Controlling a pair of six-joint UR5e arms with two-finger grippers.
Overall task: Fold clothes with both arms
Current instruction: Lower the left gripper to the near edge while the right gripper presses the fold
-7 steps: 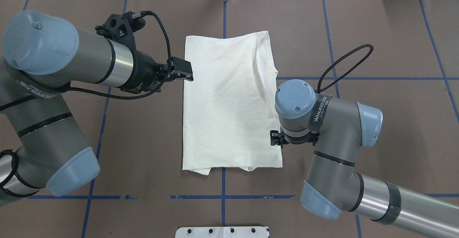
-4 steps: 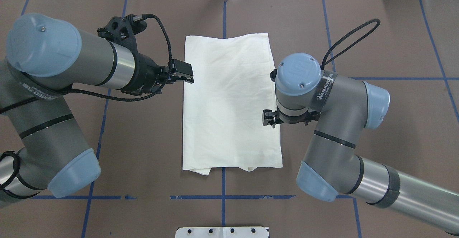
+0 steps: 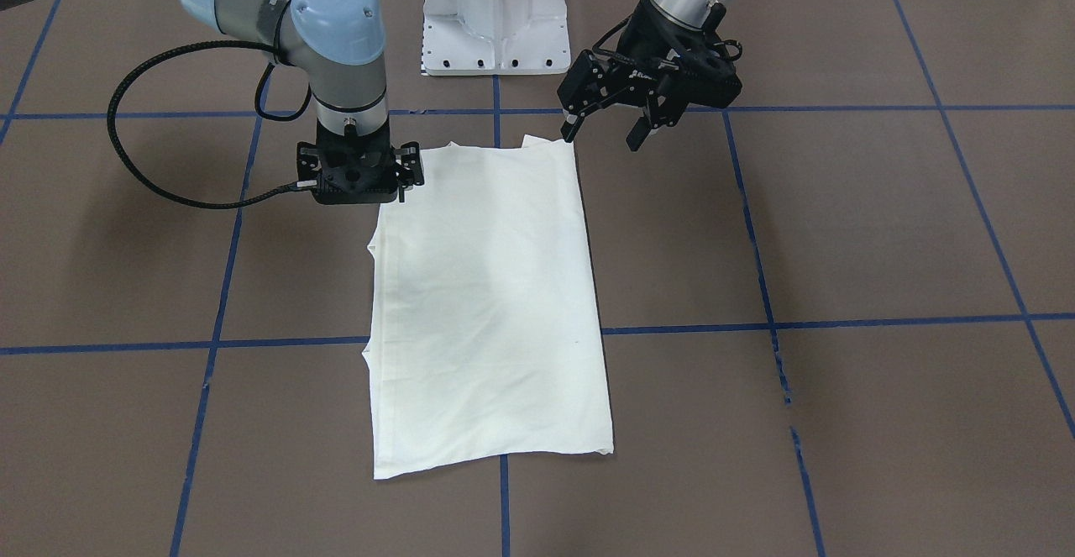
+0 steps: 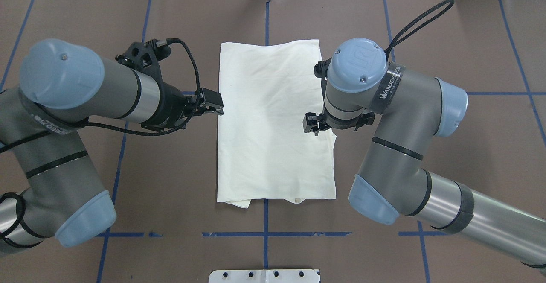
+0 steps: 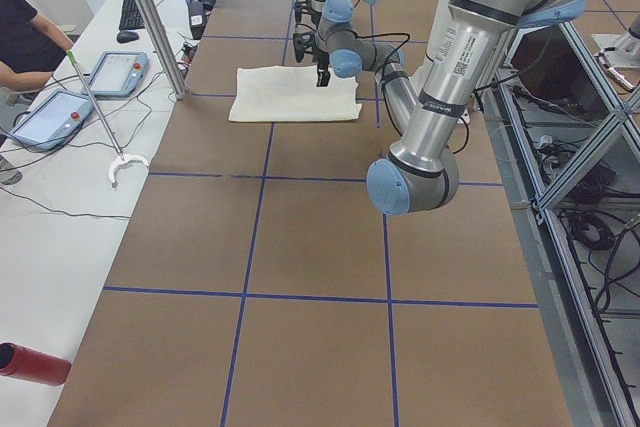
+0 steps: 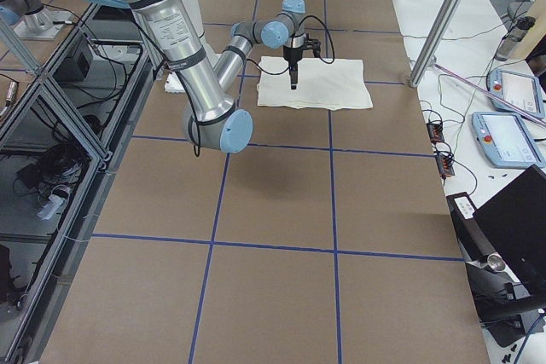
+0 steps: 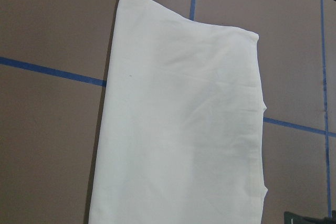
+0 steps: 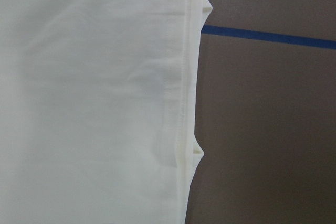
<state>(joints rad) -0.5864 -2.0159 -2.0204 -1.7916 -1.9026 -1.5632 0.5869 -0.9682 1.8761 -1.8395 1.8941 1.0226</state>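
Note:
The cream-white shirt lies flat on the brown table as a folded rectangle, plain side up; the print is hidden. It also shows in the front view. My left gripper is open and empty, hovering just off the shirt's left edge near the robot-side corner; it also shows in the overhead view. My right gripper points straight down over the shirt's right edge. It is open. The right wrist view shows the shirt's hem and the table beside it.
The white pedestal base stands at the robot's side of the table. Blue tape lines cross the brown table. In the left side view a side table holds tablets, an operator sits there, and a red cylinder lies near the table's corner.
The shirt's right edge, lifted and folded over a second ago, now lies flat. My right arm moved away from the robot along that edge. My left gripper drew back slightly toward the robot.

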